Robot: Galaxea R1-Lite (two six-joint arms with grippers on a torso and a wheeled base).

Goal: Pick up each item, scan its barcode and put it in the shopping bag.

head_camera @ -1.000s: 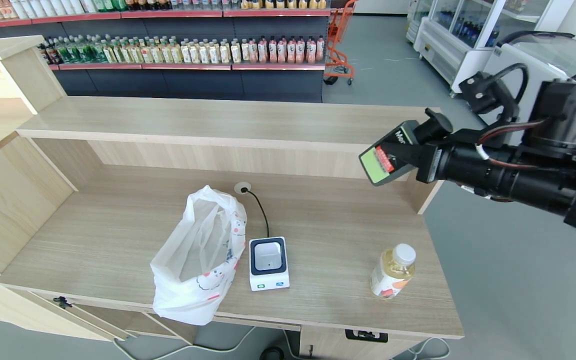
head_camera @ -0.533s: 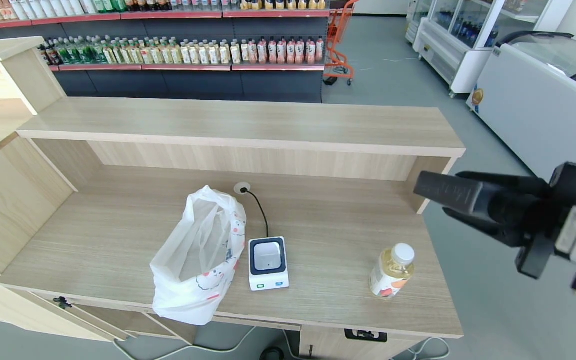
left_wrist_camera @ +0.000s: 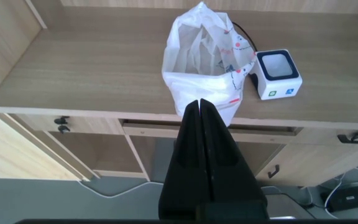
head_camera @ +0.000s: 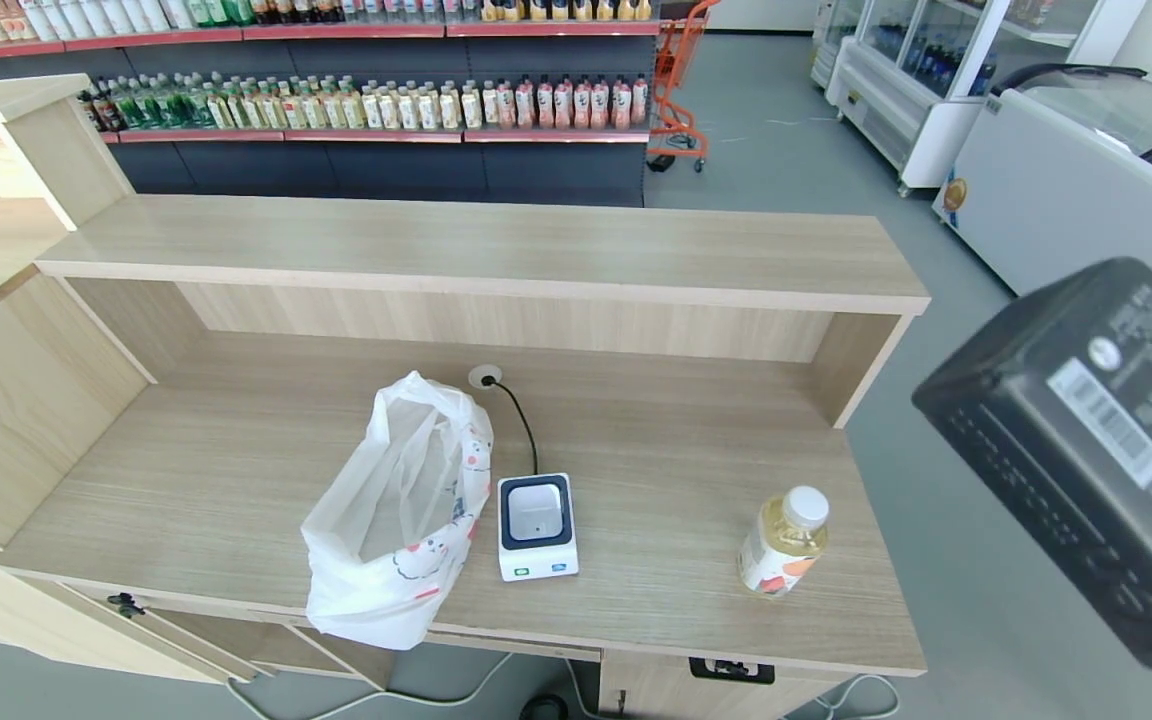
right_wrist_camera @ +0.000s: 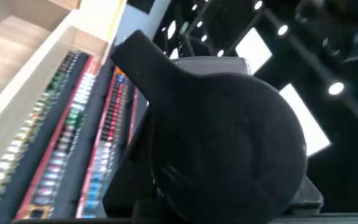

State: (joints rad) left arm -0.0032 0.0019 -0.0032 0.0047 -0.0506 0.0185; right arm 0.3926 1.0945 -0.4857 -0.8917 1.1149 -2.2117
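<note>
A white shopping bag (head_camera: 406, 510) stands open on the wooden counter (head_camera: 676, 450), with a white barcode scanner (head_camera: 536, 525) right beside it. A bottle of yellow drink (head_camera: 786, 545) with a white cap stands upright near the counter's front right. My left gripper (left_wrist_camera: 199, 102) is shut and empty, held off the counter's front edge, in line with the bag (left_wrist_camera: 207, 62) and near the scanner (left_wrist_camera: 278, 73). A black box held in my right gripper (head_camera: 1086, 450), bearing a barcode label, hangs close to the head camera beyond the counter's right end. A dark rounded shape (right_wrist_camera: 216, 137) blocks the right wrist view.
A raised ledge (head_camera: 486, 240) runs along the counter's back, and side walls close its left end. The scanner's cable (head_camera: 521, 420) leads to a hole in the counter. Shelves of bottles (head_camera: 366, 100) stand behind, chest freezers (head_camera: 1056, 170) on the right.
My right arm has swung from above the counter's back right corner up and toward the head camera. The green and red thing at its tip now shows its barcode side. Bag, scanner and bottle have not moved.
</note>
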